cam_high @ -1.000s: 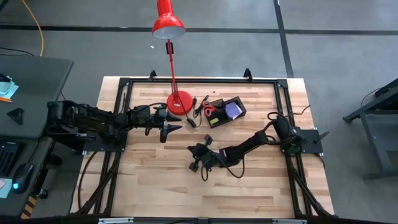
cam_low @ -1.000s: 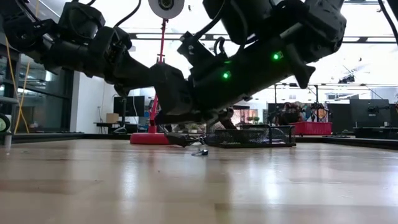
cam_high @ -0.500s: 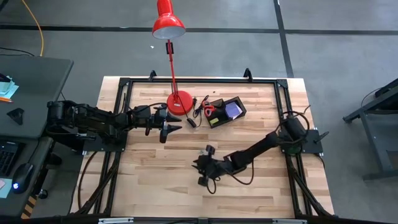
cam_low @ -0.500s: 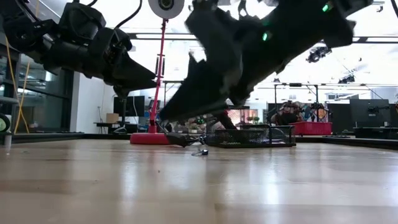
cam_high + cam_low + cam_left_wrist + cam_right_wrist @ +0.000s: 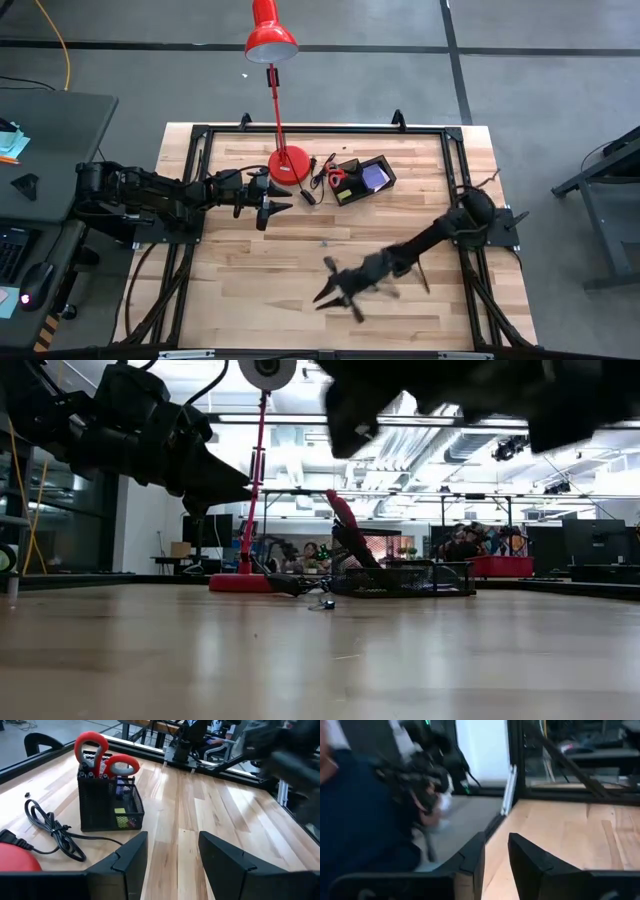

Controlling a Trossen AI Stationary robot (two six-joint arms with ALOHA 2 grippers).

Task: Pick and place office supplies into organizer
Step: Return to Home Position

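Left gripper (image 5: 172,837): held low over the table (image 5: 240,290), both fingers (image 5: 131,857) part open with nothing between them (bare wood shows through the gap). Nearest to it, off to one side of the fingertips, a black cable (image 5: 50,827) lies looped on the wood. The red lamp base (image 5: 288,163) sits close by on that same side.

Straight on past the cable stands the organizer (image 5: 111,807), a black mesh tray, upright and apart from the gripper. Contents as seen:
- Red-handled scissors (image 5: 92,745) stand handles up in the end compartment nearer this gripper.
- A tiny yellow piece (image 5: 120,811) sits low behind the mesh wall facing the gripper, with a small pink item (image 5: 131,823) just beside it.
- A purple-blue pad (image 5: 374,176) is in the compartment farther from the gripper. Whether it lies flat or leans cannot be told.

A small dark item (image 5: 322,603) lies on the wood short of the organizer; its kind cannot be told.

Right gripper (image 5: 496,840): over the table's front half, well apart from the left gripper and farther still from the organizer. Its fingers (image 5: 472,862) stand with a narrow gap, nothing pinched. Past its fingertips come bare wood, then a black edge rail (image 5: 560,795), then floor.

Farthest from both grippers, the red lamp head (image 5: 270,35) hangs out beyond the table's rear edge (its pole rises from the base).
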